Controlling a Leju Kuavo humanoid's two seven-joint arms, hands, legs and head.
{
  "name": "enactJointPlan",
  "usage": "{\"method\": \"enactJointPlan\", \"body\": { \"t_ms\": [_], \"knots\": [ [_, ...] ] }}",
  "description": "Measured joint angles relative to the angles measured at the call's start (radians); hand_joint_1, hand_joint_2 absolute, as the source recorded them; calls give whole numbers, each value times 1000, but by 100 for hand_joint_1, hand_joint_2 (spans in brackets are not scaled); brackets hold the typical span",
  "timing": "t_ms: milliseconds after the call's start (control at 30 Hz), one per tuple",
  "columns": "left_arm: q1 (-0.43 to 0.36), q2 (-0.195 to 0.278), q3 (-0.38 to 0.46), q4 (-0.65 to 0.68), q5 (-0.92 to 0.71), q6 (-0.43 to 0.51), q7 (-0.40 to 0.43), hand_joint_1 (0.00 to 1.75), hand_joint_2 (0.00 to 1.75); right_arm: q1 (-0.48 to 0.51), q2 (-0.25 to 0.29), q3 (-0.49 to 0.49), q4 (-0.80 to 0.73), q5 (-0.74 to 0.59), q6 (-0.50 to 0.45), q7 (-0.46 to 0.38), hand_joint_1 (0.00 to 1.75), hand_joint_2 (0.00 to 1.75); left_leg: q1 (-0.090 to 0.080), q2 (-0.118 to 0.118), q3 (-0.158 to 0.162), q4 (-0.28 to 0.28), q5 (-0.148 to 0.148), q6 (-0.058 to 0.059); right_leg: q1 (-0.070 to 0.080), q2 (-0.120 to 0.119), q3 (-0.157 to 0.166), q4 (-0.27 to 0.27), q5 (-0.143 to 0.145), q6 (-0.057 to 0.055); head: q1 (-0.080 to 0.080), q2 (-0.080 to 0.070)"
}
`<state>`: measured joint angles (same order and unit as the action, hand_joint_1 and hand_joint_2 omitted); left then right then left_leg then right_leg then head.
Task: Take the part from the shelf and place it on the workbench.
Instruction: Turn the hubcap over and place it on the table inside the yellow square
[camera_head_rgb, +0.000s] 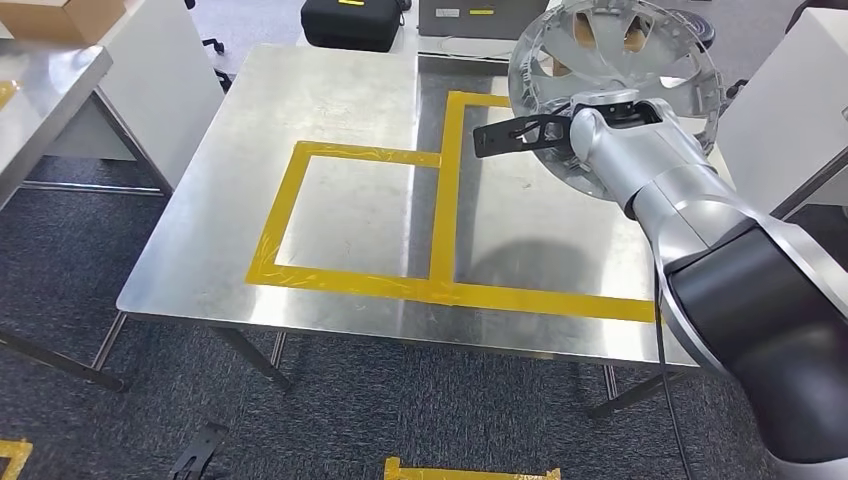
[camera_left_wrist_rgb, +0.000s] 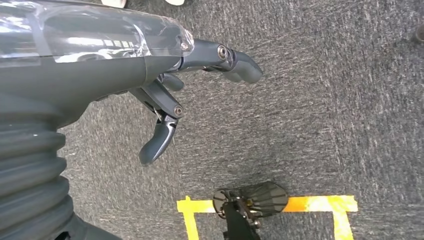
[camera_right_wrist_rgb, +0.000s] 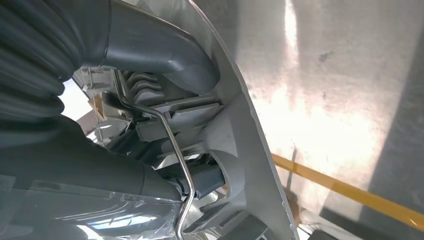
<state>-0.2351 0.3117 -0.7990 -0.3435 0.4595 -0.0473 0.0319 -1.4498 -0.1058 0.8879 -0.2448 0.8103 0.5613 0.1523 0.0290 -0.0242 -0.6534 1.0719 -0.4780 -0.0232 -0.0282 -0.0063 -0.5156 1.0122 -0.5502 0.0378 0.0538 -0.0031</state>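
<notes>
My view takes in the steel workbench (camera_head_rgb: 330, 130) with yellow tape (camera_head_rgb: 445, 290); at upper right, the round silver part (camera_head_rgb: 612, 60) hangs above it, gripped by my right hand (camera_head_rgb: 598, 118), while my left hand (camera_left_wrist_rgb: 165, 80) dangles, fingers apart, over carpet (camera_left_wrist_rgb: 325, 100).

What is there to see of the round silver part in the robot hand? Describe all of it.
The round part is a silver-grey, plastic-looking wheel cover with curved spokes, open gaps and a ribbed rim. The right robot hand grips it by the rim and holds it tilted on edge in the air above the far right of the metal workbench. A thin wire ring runs along its inner side.
</notes>
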Motion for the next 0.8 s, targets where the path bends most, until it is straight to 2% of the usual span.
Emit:
{"method": "enactJointPlan", "body": {
  "t_ms": [300, 633, 800],
  "knots": [
    [-1, -1, 19, -6, -19, -1, 6, 0, 175, 11, -16, 0, -8, 28, 0, -4, 175, 175, 0, 6, 0, -1, 0, 0, 0, 2, -1, 0, 0, 0, 0, 0],
    [19, -8, 49, -6, -36, 0, 9, 0, 175, 75, -56, 0, -14, 58, -6, -9, 175, 175, -1, 10, 0, -1, 0, 0, 0, 5, -1, 0, 0, 0, 0, 0],
    [22, -13, 68, -10, -52, -3, 9, 0, 175, 101, -70, 1, -23, 87, -13, -44, 175, 175, -1, 14, 1, -1, 0, 0, 0, 7, -1, 0, 0, 0, -1, 0]
  ]
}}
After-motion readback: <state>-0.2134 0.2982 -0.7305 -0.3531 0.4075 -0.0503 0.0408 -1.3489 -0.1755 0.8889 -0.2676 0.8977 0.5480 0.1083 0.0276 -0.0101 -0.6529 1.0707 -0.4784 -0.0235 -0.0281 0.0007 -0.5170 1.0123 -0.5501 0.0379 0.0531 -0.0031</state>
